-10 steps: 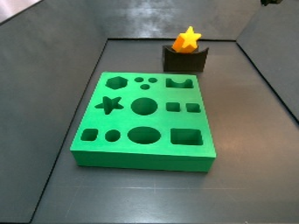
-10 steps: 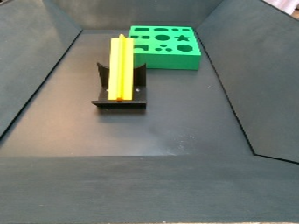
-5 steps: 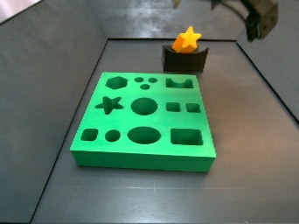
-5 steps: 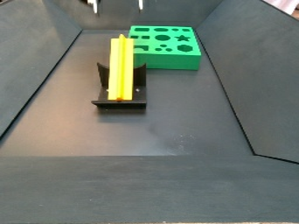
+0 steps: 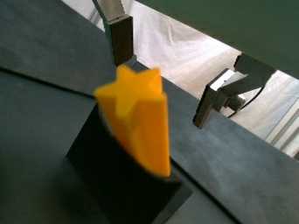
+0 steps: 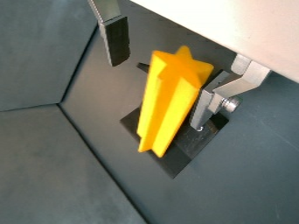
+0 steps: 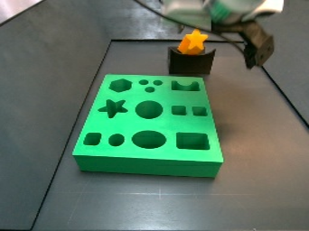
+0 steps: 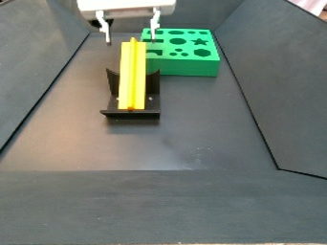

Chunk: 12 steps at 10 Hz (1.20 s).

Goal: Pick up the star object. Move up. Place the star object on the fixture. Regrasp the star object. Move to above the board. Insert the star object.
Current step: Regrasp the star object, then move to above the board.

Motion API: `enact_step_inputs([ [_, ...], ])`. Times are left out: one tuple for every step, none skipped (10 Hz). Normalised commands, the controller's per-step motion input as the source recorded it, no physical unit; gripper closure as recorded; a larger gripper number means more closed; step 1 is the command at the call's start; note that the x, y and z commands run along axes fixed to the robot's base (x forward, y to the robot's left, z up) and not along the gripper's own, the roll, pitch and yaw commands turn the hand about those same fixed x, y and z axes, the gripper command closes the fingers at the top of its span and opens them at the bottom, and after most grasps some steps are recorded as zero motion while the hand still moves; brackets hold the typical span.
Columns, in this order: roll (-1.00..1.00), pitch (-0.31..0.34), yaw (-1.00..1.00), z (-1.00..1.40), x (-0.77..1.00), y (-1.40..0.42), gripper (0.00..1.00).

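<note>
fixture point(image 8: 130, 107): we've got the star object point(image 8: 130, 72) lying in its notch | gripper point(image 8: 129, 36): jaws wide open, empty, hanging over the star's far end | board point(image 8: 182, 50): green, sitting beyond

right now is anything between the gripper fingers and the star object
Nothing. In both wrist views the open gripper straddles the star object lying on the fixture, with only bare gaps between each finger and the bar. A side view agrees.
</note>
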Motion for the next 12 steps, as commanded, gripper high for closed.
enact_step_inputs([
  [0.06,-0.013,-0.01,-0.69,0.1,0.0,0.0],
  [0.06,0.009,0.0,-0.49,0.09,0.0,0.0],
  [0.06,0.017,0.01,-0.34,0.09,-0.01,0.0],
  [0.06,0.016,0.02,-0.19,0.09,-0.01,0.0],
  [0.0,0.0,0.0,0.0,0.0,0.0,1.0],
  [0.24,0.115,-0.28,1.0,-0.15,0.02,1.0],
  [0.22,0.109,-0.26,1.0,-0.15,0.02,1.0],
  [0.18,0.105,-0.22,1.0,-0.15,0.02,1.0],
  [0.09,0.128,-0.14,1.0,-0.14,0.02,1.0],
  [0.04,0.167,-0.09,1.0,-0.14,0.02,1.0],
  [-0.01,0.203,-0.03,1.0,-0.13,0.02,1.0],
  [-0.03,0.207,0.0,1.0,-0.13,0.02,1.0],
])
